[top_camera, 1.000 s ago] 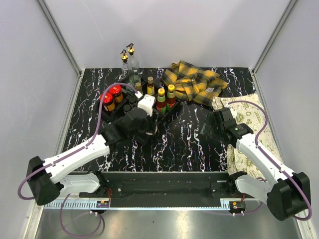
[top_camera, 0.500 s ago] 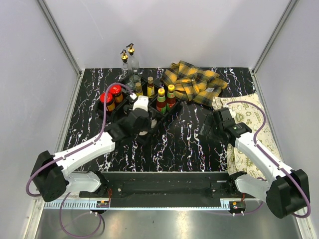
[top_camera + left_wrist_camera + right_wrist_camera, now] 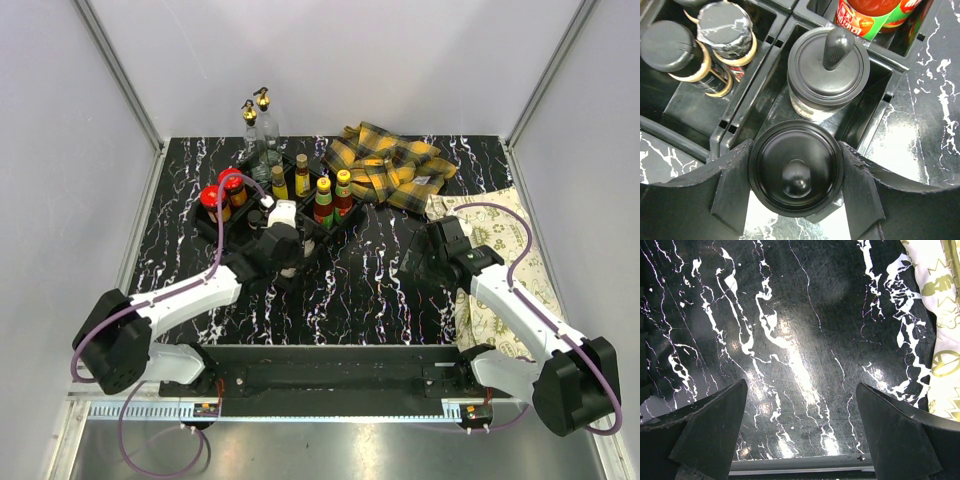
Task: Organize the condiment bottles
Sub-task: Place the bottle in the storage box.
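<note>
Black-capped shaker (image 3: 805, 150) stands upright, clamped in the left pincer (image 3: 796, 172), just beside its twin (image 3: 828, 70) in the tray (image 3: 875, 100); right pincer (image 3: 800, 430) gapes empty.

Lighting evenly and brightly from above in the top view, casting soft shadows only. Glaring in a white streak off the glossy counter (image 3: 795, 370) at the right wrist. Reading bright and sharp around the black-capped shaker (image 3: 796, 175).
</note>
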`<action>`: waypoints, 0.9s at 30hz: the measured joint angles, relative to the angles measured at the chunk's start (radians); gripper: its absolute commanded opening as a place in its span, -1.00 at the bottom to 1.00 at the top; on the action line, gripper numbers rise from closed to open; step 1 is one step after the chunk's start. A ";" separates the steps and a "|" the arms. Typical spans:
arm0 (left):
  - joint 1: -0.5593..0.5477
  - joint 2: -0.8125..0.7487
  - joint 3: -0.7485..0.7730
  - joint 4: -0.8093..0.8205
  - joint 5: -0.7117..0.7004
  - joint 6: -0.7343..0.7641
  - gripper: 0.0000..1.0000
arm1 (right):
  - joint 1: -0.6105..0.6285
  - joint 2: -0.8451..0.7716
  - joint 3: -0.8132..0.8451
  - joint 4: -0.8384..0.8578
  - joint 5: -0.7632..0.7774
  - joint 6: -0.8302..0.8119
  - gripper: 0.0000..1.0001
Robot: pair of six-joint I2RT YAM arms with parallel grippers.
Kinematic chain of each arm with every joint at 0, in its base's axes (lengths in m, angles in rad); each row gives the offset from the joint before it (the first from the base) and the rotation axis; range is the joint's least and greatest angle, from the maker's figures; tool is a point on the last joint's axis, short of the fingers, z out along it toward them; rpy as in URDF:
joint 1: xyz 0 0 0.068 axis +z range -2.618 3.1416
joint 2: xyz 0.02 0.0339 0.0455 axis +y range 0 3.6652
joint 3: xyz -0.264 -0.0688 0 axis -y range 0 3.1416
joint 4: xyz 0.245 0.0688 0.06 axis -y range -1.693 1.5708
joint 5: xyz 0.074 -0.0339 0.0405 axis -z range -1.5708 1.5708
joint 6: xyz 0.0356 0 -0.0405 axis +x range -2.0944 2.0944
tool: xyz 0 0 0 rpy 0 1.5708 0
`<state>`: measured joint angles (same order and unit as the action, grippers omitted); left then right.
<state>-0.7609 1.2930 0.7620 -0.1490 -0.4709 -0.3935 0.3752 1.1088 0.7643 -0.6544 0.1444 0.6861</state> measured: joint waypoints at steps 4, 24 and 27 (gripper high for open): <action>0.001 0.025 -0.003 0.019 0.004 0.000 -0.69 | 0.000 0.001 0.000 0.000 0.000 0.000 0.99; 0.003 0.056 -0.020 0.073 0.011 -0.010 0.98 | -0.002 0.001 0.000 0.001 -0.013 0.000 1.00; 0.003 0.046 -0.020 0.068 0.007 -0.018 0.98 | -0.002 -0.006 0.000 0.002 -0.021 -0.004 1.00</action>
<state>-0.7582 1.3388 0.7418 -0.0811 -0.4637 -0.4114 0.3737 1.1027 0.7643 -0.6521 0.1238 0.6823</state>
